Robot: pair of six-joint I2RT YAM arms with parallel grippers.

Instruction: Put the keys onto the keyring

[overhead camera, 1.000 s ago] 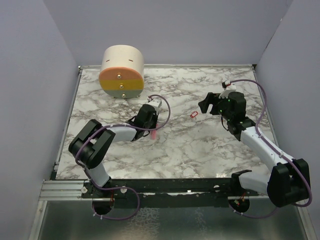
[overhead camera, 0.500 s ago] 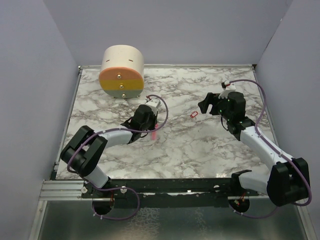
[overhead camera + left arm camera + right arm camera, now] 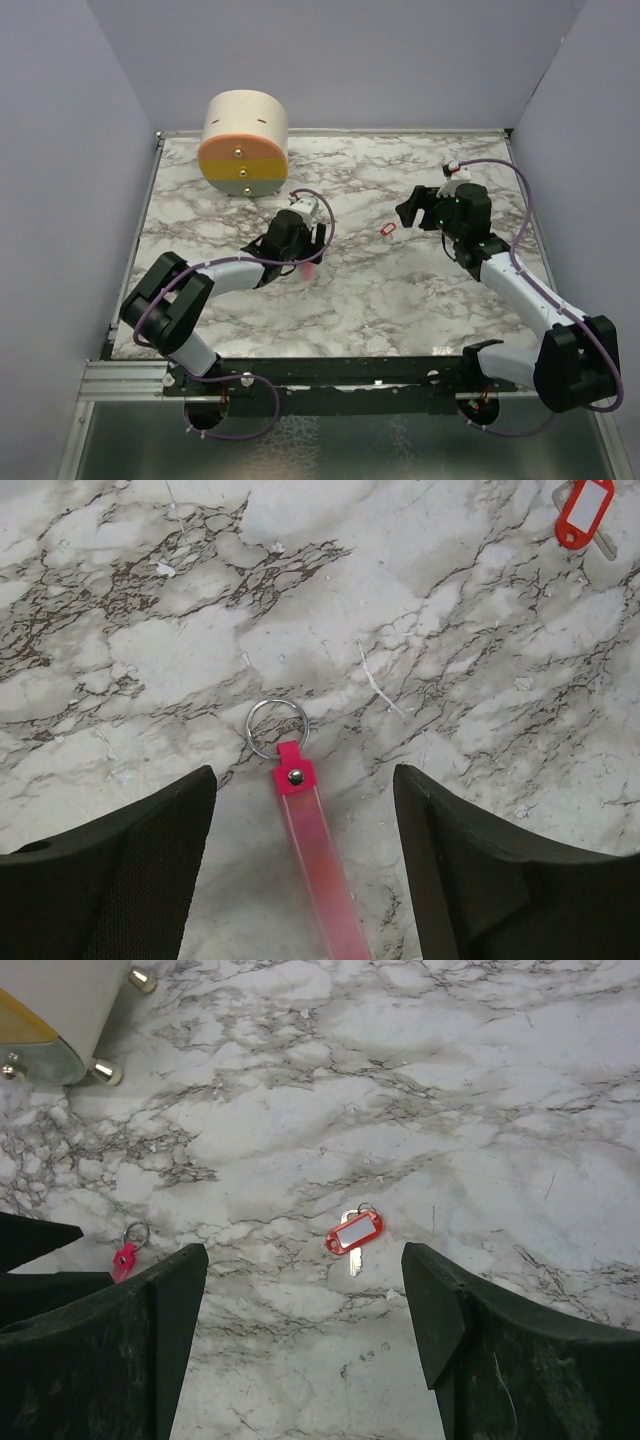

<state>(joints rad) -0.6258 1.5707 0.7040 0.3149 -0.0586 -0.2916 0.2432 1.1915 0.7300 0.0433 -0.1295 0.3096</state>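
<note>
Keyring (image 3: 297, 777) looks light, thin, likely slippery flat on the worktop (image 3: 450, 680); pinch its pink strip. Left end effector (image 3: 302, 785) and right end effector (image 3: 305, 1260) stand open, empty.

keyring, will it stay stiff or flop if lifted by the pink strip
Probably floppy: the keyring is a thin wire ring riveted to a slim strip, so the ring would likely dangle. It looks light and lies flat on the table, so a push should slide it, not roll it.
</note>
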